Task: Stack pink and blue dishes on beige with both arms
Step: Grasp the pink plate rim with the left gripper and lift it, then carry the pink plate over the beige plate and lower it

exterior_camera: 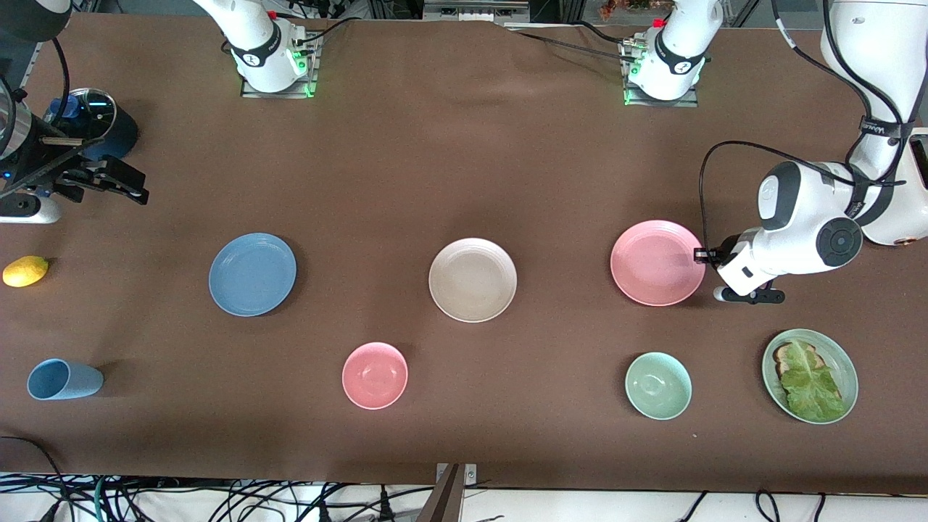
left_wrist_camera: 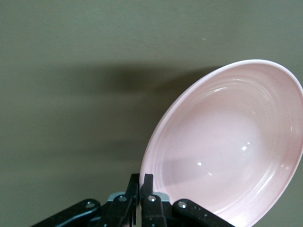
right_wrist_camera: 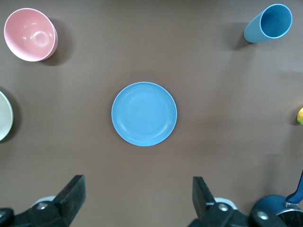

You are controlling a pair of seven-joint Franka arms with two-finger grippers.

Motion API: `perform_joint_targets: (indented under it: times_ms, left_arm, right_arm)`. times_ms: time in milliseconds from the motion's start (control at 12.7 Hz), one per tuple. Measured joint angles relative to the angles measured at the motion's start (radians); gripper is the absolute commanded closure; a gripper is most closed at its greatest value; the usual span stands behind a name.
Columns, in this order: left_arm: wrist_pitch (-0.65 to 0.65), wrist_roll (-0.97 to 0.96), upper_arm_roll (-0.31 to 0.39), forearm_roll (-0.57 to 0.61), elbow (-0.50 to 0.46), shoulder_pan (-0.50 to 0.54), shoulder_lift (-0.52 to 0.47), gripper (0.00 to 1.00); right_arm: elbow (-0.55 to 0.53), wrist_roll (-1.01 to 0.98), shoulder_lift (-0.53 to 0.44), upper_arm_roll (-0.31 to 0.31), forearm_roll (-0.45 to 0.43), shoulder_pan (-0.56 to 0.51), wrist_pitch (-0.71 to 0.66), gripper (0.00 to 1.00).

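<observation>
So far 0 of 2 stacked; we saw the left gripper [exterior_camera: 700, 254] clamped on the pink plate [exterior_camera: 656, 262] rim, up off the table beside the bare beige plate [exterior_camera: 472, 279]; the right gripper [right_wrist_camera: 137, 198] hung wide open over the blue plate [exterior_camera: 251, 274].

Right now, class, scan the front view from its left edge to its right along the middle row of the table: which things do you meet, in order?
Lemon → blue plate → beige plate → pink plate → left pincer, shut on the pink plate's rim.
</observation>
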Motion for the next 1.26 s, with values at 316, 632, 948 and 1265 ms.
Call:
perform_joint_targets:
  times_ms: [316,632,948,1265]
  left_arm:
    - [-0.111,-0.103,-0.074,-0.113,0.116,-0.008,-0.001,1.00]
    - [-0.111,-0.300,-0.130,-0.135,0.169,-0.087,0.006,1.00]
    - [-0.098,-0.467,-0.130,-0.140,0.249,-0.235,0.091,1.00]
    - [-0.011,-0.594,-0.126,-0.140,0.291,-0.375,0.184,1.00]
  right_arm:
    - [0.000,0.000,0.000,0.001,0.000,0.000,0.001,0.00]
    - [0.000,0.000,0.000,0.001,0.000,0.000,0.001,0.00]
    - [0.000,0.000,0.000,0.000,0.000,-0.001,0.001,0.00]
    - [0.000,0.000,0.000,-0.001,0.000,-0.002,0.004,0.00]
